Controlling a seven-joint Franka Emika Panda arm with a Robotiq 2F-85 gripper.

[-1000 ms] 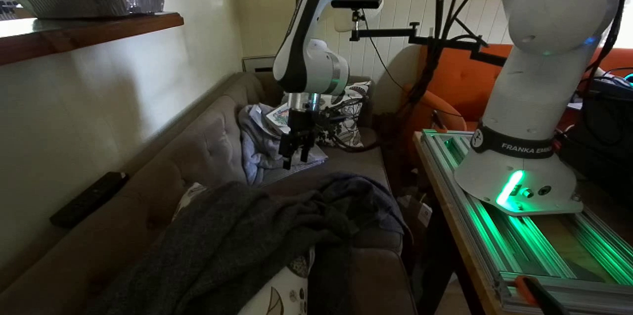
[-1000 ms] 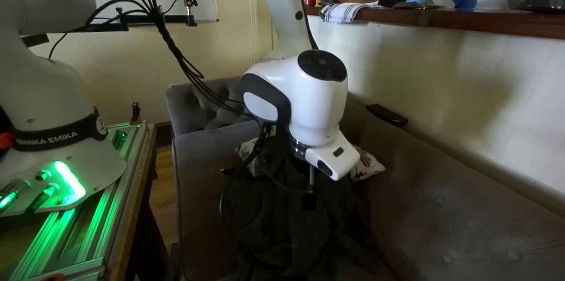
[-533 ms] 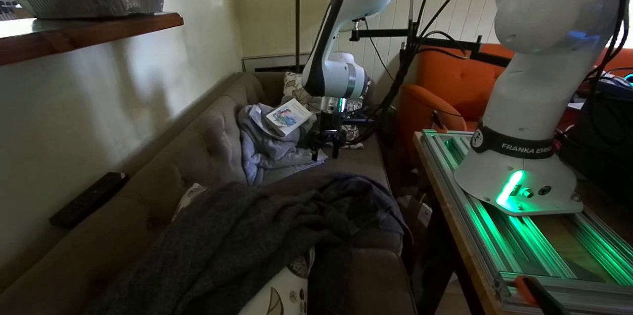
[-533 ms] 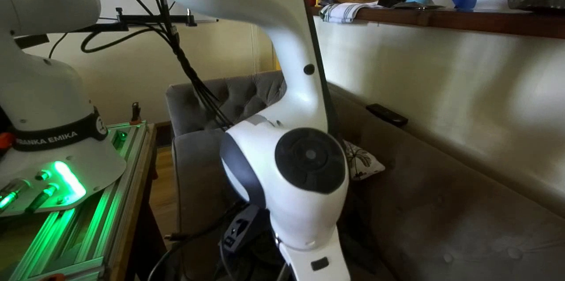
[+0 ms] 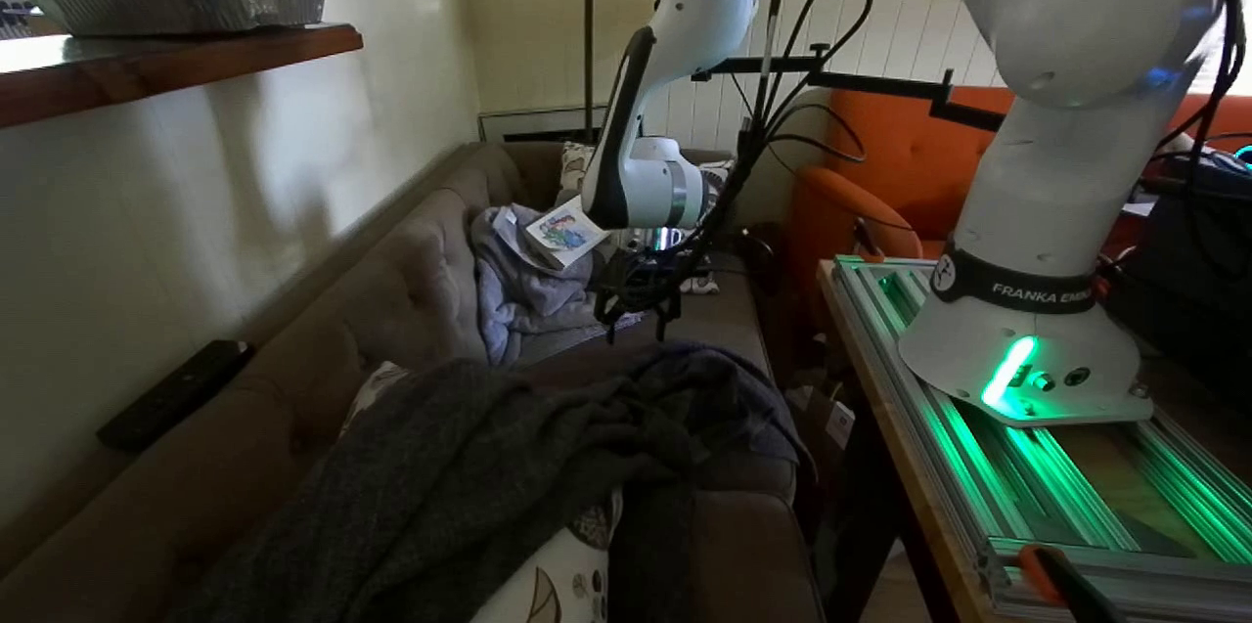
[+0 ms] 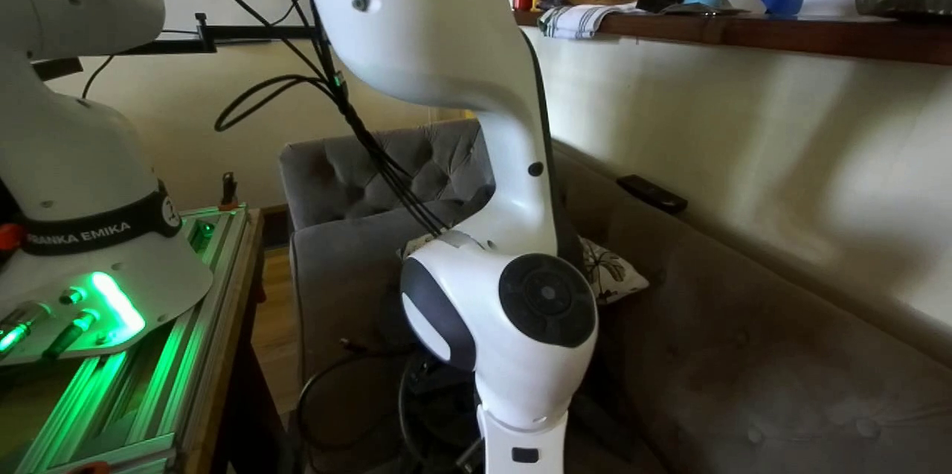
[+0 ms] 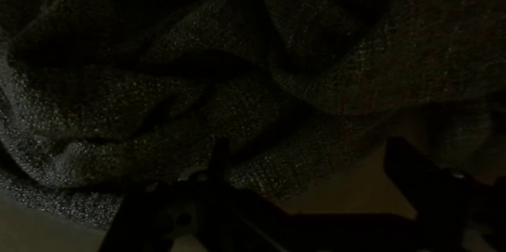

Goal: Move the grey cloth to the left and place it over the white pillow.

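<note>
The grey cloth (image 5: 479, 457), dark, coarsely woven and deeply rumpled, lies on the sofa (image 5: 416, 286), partly covering a white patterned pillow (image 5: 569, 572); the jaws stand wide apart near the cloth, gripping nothing.

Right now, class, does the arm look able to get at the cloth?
Probably yes: the end effector is open, and the wrist view shows the cloth ahead of it with nothing seen between, though the gap is hard to judge.
</note>
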